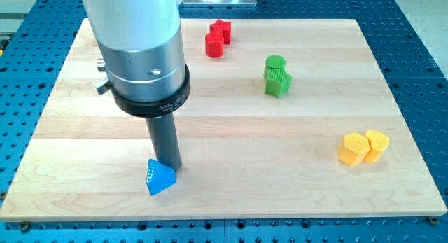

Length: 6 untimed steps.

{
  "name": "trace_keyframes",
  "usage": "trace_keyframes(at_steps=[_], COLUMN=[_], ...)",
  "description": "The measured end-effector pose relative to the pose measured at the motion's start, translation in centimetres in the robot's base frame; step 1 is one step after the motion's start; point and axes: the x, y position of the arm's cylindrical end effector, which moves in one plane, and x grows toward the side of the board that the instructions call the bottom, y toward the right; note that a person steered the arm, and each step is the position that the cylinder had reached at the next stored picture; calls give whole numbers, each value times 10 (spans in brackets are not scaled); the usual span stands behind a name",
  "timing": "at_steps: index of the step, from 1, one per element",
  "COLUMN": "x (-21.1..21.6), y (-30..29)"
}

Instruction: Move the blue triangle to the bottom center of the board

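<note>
At the view's left, low on the wooden board [84, 152], the blue triangle [159, 179] lies near the bottom edge, left of centre. My tip [172, 167] stands just at its upper right side, touching or nearly so; we cannot tell which. There are no fingers on this rod, so nothing opens, closes or clasps.

We judge the triangle light, rigid and free to slide on smooth wood. There is no taking hold, only pushing. A push on a flat face through its middle should carry it straight; a push near a corner would likely spin it. To go rightward, contact belongs on its left face.

Further right: a red star with a red cylinder [218, 39] at the top, two green blocks [276, 75] touching, then two yellow blocks [363, 146] side by side, all well apart from the target.
</note>
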Motion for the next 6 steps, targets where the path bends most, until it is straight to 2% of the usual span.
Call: trace_keyframes(at_steps=[1, 2, 4, 5, 6], x=[-32, 25, 33, 3, -74], y=[-47, -81, 27, -40, -170])
